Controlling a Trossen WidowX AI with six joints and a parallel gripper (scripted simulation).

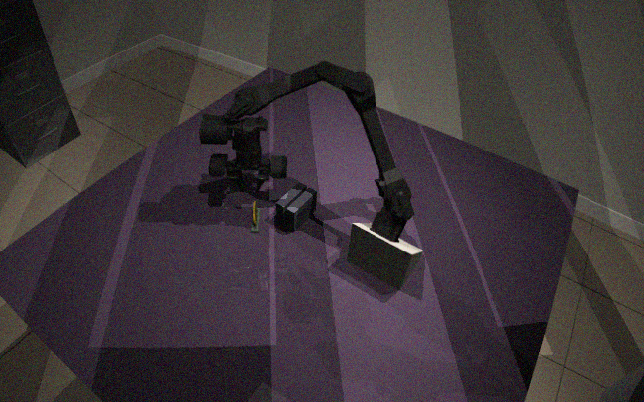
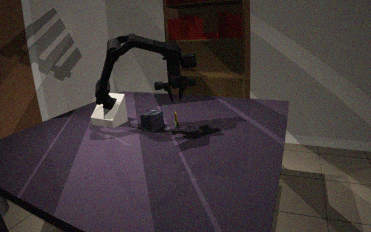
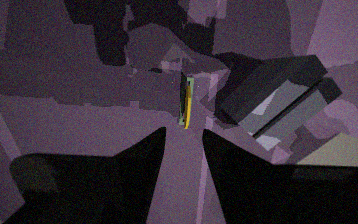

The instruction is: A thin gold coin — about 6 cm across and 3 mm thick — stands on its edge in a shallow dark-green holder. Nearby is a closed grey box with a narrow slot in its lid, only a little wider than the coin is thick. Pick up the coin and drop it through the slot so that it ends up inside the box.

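The gold coin stands on edge in the small green holder. The closed grey box stands beside it, to the right in the wrist view; its dark slot runs diagonally there, at an angle to the coin. My gripper is partly open and empty, pointing down above the coin. In the wrist view the coin's near end lies just beyond the fingertips, in line with the gap. The fingertips are hard to make out in the top view.
The white wedge-shaped block at the arm's base stands beyond the box from the coin. All stand on the purple table. Dark arm shadows fall around the holder and box. A shelf stands behind the table.
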